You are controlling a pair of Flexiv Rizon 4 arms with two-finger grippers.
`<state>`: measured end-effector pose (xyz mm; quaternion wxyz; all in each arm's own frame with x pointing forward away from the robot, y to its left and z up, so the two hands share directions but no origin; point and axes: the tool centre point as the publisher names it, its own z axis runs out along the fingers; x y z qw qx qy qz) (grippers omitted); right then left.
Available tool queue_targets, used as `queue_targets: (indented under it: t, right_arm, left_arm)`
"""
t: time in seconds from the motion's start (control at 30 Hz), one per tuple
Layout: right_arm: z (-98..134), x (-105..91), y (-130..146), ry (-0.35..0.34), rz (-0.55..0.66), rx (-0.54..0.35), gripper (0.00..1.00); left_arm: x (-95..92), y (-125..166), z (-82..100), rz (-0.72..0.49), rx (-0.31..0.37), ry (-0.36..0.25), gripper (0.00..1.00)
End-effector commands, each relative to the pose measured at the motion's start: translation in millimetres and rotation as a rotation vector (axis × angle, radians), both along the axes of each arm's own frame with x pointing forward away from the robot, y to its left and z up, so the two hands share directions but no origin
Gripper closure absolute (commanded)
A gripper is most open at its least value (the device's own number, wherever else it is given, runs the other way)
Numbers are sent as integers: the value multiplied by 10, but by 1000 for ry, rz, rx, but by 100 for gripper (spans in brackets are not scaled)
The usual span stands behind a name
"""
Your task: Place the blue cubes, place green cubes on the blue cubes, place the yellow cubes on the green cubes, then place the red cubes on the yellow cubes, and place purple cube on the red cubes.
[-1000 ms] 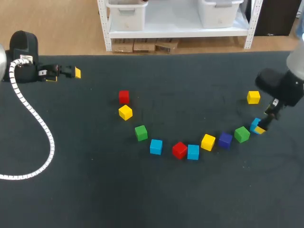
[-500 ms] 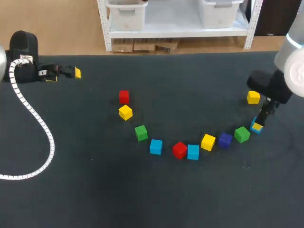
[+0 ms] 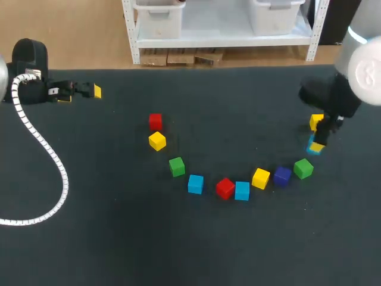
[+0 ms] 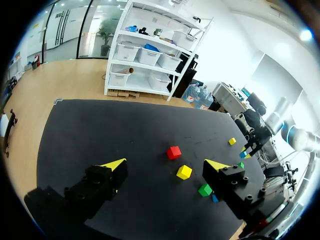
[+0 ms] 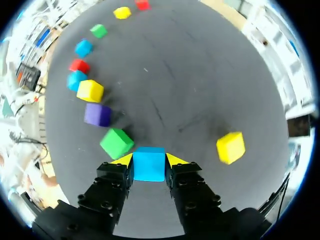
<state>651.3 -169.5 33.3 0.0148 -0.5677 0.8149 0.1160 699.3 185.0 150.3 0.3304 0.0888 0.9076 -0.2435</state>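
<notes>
A blue cube (image 5: 148, 165) is pinched between the two yellow-tipped fingers of the right tool (image 5: 148, 159), with one finger pressed against each side. Whether the cube is lifted clear of the dark bench (image 3: 119, 238) cannot be told. It is held at the bench's right side. A lone yellow cube (image 5: 230, 147) is seen near one side of the tool, and a green cube (image 5: 116, 142) just beside the opposite finger.

From that green cube a curved row is laid across the bench: a purple cube (image 3: 282, 175), a second yellow cube (image 3: 261, 177), a second blue cube (image 3: 241, 190) touching a red cube (image 3: 225, 187), a third blue cube (image 3: 195, 184), a second green cube (image 3: 177, 166), a third yellow cube (image 3: 157, 141) and a second red cube (image 3: 155, 121).

The left tool (image 4: 165, 164) is positioned at the bench's far left edge, well apart from every cube. Its fingers are spread wide, with nothing gripped between them.
</notes>
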Motion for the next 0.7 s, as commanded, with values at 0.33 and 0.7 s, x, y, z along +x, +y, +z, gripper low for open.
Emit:
queue_targets:
  t: [0.33,0.7]
  right_arm:
    - [220,229,905,-22,295,16,100]
    - [-78,454,1209,-4,380,-35,100]
  left_arm:
    - [1,1,-2,0,0,0,0]
    - [1,1,-2,0,0,0,0]
